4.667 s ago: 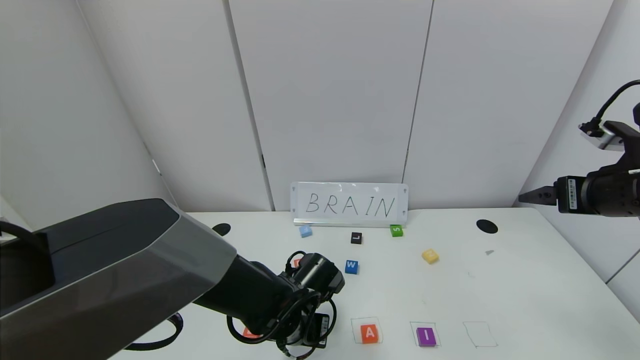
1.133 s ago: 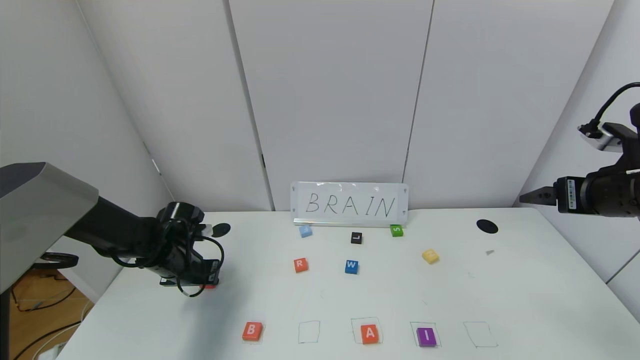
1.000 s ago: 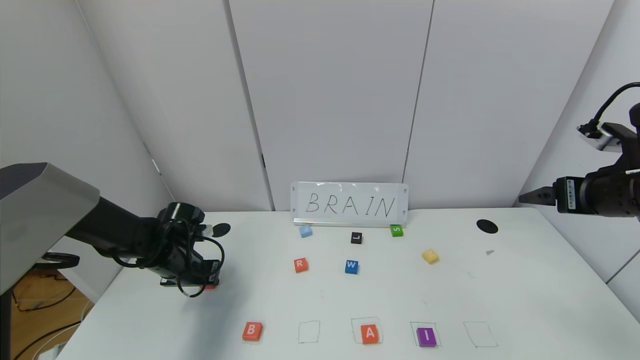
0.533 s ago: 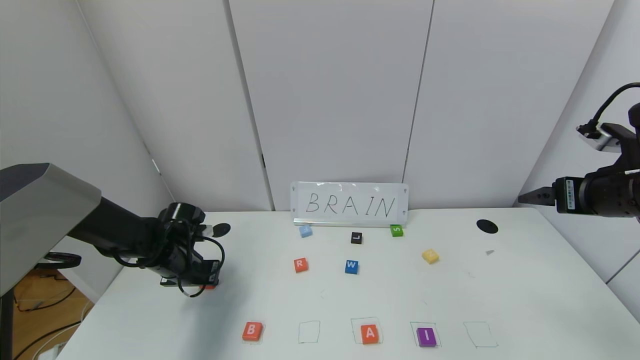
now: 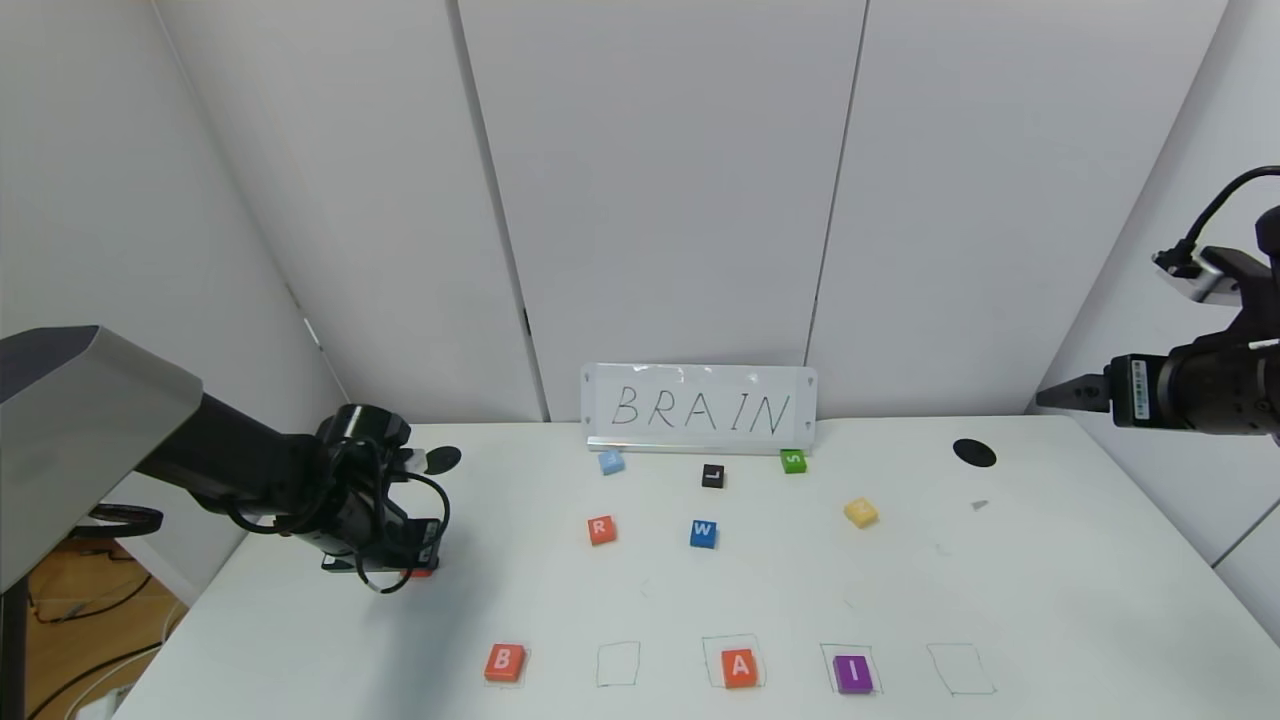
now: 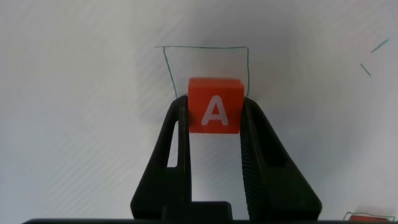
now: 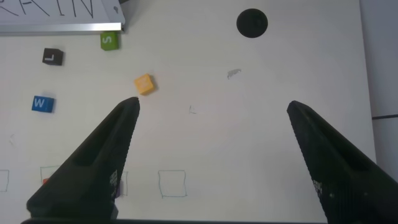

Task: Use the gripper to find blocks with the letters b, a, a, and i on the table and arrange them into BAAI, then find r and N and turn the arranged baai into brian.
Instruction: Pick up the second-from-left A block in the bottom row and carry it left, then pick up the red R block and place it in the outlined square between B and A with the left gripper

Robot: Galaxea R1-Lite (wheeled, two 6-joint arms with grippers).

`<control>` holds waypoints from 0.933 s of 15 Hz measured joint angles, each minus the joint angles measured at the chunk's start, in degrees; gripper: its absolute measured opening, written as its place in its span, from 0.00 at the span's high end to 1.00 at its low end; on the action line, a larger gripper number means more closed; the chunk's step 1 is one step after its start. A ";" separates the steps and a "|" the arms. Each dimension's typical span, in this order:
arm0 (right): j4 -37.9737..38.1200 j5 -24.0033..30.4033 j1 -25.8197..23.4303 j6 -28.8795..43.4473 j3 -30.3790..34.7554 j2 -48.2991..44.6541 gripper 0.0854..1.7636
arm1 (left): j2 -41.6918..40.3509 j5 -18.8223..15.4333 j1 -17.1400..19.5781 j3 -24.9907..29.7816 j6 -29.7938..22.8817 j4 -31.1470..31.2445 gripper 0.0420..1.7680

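Lettered tiles on the table (image 5: 1050, 590)

Orange B (image 5: 504, 661), orange A (image 5: 739, 667) and purple I (image 5: 852, 673) flat in a row along the near edge, each on a pencilled square. Second orange A (image 6: 214, 106) clamped upright between black fingers near the left edge. Orange R (image 5: 601, 530) and pale-yellow N (image 5: 860, 512) loose mid-table, well apart.

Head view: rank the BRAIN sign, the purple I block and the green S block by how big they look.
1. BRAIN sign
2. Purple I block
3. Green S block, though it lies farther from the camera, so true size is unsure.
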 joint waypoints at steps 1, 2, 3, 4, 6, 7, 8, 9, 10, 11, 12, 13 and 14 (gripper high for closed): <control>-0.02 0.00 0.00 0.00 0.00 0.01 0.03 | 0.00 -0.02 0.02 0.00 0.00 -0.02 0.72; -0.02 -0.01 0.00 0.02 0.00 0.04 0.03 | 0.02 -0.04 0.07 0.00 0.00 -0.02 0.72; -0.02 0.00 0.00 0.00 0.00 0.06 0.03 | 0.02 -0.02 0.10 0.00 -0.02 0.00 0.72; 0.00 0.00 0.00 -0.02 0.00 0.09 0.03 | 0.00 -0.02 0.10 0.00 -0.07 0.00 0.72; -0.02 -0.01 0.00 -0.04 0.00 0.23 0.03 | 0.00 -0.15 0.13 -0.05 -1.04 -0.07 0.62; 0.00 0.00 0.00 0.13 -0.02 0.30 0.03 | 0.00 -0.17 0.13 -0.18 -1.26 -0.02 0.54; -0.02 0.00 0.00 0.16 -0.07 0.30 0.03 | 0.00 -0.17 0.11 -0.33 -1.34 0.11 0.48; -0.02 -0.01 0.02 0.18 -0.10 0.32 0.03 | 0.00 -0.20 0.11 -0.44 -1.34 0.09 0.43; 0.00 -0.01 0.00 0.20 -0.10 0.32 0.03 | 0.02 -0.20 0.11 -0.46 -1.34 0.04 0.38; -0.02 -0.01 0.00 0.18 -0.10 0.32 0.03 | 0.00 -0.17 0.13 -0.52 -1.34 0.01 0.34; -0.02 0.00 0.00 0.18 -0.10 0.32 0.03 | 0.02 -0.20 0.22 -0.63 -1.32 0.01 0.30; -0.02 -0.01 0.00 0.18 -0.10 0.32 0.03 | 0.02 -0.20 0.35 -0.77 -1.34 0.00 0.27; -0.02 0.00 0.00 0.18 -0.10 0.34 0.03 | 0.00 -0.20 0.54 -0.93 -1.34 0.06 0.24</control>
